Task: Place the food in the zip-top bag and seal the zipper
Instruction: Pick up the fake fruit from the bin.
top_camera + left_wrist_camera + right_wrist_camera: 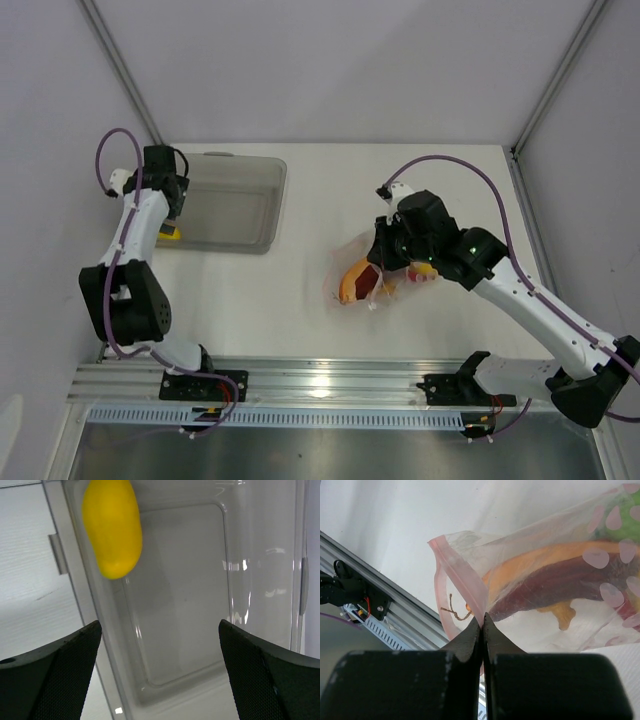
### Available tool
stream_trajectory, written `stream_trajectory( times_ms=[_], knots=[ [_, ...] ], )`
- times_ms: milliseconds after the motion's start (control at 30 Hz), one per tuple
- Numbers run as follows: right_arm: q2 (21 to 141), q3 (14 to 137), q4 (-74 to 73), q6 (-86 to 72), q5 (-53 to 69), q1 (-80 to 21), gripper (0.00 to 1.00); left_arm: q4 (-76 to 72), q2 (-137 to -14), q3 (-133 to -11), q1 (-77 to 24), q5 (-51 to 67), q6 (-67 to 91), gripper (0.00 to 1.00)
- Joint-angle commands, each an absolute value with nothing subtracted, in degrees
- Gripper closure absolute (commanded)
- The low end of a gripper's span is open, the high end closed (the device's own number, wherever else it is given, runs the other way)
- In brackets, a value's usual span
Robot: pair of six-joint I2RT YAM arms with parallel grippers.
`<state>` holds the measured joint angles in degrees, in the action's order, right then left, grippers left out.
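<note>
The clear zip-top bag [352, 280] is held up by my right gripper, right of centre, with orange and red food showing inside. In the right wrist view the bag [530, 545] holds a dark red chili [555, 582], an orange piece [530, 562], a green round fruit [627, 520] and a small orange bit [565, 615]. My right gripper [482, 617] is shut on the pinkish zipper strip [462, 572] at the bag's mouth; it also shows in the top view [382, 262]. My left gripper [160, 672] is open and empty over the grey tray, beside a yellow piece [112, 527] at the tray's left wall.
The grey translucent tray [250, 215] stands at the back left; its rim [75, 575] runs under my left finger. A metal rail [320, 380] lines the near table edge. Frame posts rise at the back corners.
</note>
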<state>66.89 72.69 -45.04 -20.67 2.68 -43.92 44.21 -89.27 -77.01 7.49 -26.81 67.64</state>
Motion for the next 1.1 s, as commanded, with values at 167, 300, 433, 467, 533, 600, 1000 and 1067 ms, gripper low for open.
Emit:
stream_trajectory(
  times_ms=[167,300,433,467,533,600,1000,1067],
  knots=[
    [64.60,70.49,-42.89,-18.46,4.57,-42.72,1.00,48.94,-100.35,-88.32,12.03,-25.13,71.27,0.00],
    [63.11,69.79,-42.54,-18.37,5.62,-42.10,1.00,52.03,-105.37,-92.81,13.88,-25.49,71.02,0.00],
    [62.93,69.79,-42.63,-18.55,6.59,-41.84,1.00,51.42,-107.05,-92.90,15.20,-26.89,69.97,0.01],
    [62.93,69.79,-42.63,-18.63,6.59,-41.75,1.00,51.94,-107.57,-92.90,15.55,-26.98,69.70,0.01],
    [63.02,69.70,-42.36,-18.54,6.94,-41.66,1.00,54.13,-109.50,-94.30,15.99,-27.42,70.39,0.01],
    [63.19,69.70,-42.10,-18.63,7.21,-41.57,1.00,57.29,-111.00,-95.01,16.78,-26.99,70.75,0.00],
    [63.02,69.79,-42.19,-19.16,7.65,-41.31,1.00,62.40,-118.30,-95.27,19.25,-24.43,74.44,0.01],
    [62.93,70.05,-42.63,-19.25,7.47,-41.31,1.00,63.10,-119.09,-95.45,19.51,-24.52,74.71,0.02]
  ],
)
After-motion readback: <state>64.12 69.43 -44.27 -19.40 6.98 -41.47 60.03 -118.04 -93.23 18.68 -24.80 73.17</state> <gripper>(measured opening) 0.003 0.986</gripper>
